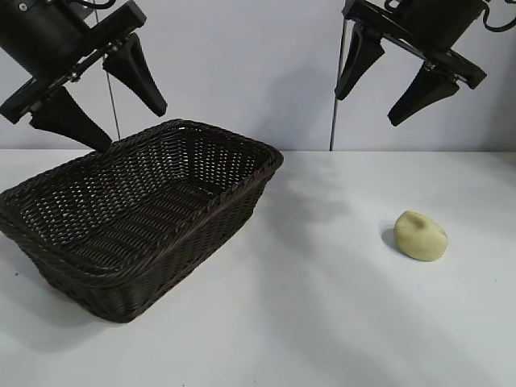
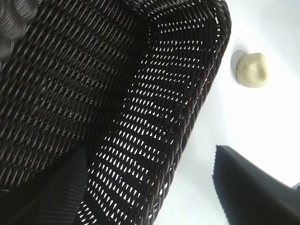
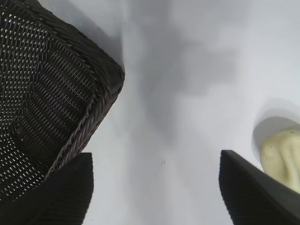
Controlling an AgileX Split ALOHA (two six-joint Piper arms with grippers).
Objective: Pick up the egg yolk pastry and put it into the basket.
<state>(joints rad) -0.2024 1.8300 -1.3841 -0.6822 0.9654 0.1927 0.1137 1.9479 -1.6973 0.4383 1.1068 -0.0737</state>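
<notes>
**Both pincers aloft, pastry on the table**

My left pincer (image 1: 101, 89) hangs spread apart above the far left rim of the basket (image 1: 201, 214), a rectangular, dark brown wicker weave with sloped sides and a braided edge; nothing lies in it. My right pincer (image 1: 393, 79) hangs high, fingers apart too. Below it, slightly to its right, the pastry (image 1: 420, 235) sits on the white table (image 1: 322, 322): a pale yellow, matte, doughy lump, well apart from the basket.

One egg yolk pastry (image 1: 421, 235), one basket (image 1: 234, 197), two grippers.
</notes>
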